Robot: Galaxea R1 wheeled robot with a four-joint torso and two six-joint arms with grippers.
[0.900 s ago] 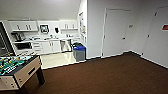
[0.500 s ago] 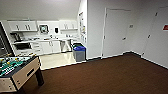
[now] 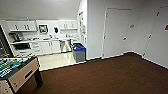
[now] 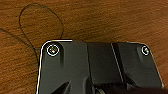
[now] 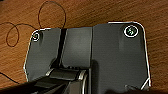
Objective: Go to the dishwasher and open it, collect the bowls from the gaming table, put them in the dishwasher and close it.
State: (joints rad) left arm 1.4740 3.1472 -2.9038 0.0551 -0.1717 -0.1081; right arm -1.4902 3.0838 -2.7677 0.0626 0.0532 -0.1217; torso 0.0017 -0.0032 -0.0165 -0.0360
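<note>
One grey steel-fronted under-counter dishwasher lies far ahead, left of centre, across brown carpet.
Neither arm evidently nearer; grip state of both cannot be told.

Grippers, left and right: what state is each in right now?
Left gripper: cannot be told; the wrist view shows a brown wood-grain surface beneath it.
Right gripper: cannot be told either.

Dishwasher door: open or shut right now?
Looks shut: the grey front of the dishwasher sits flush between the white cabinets, no door hanging down.
</note>
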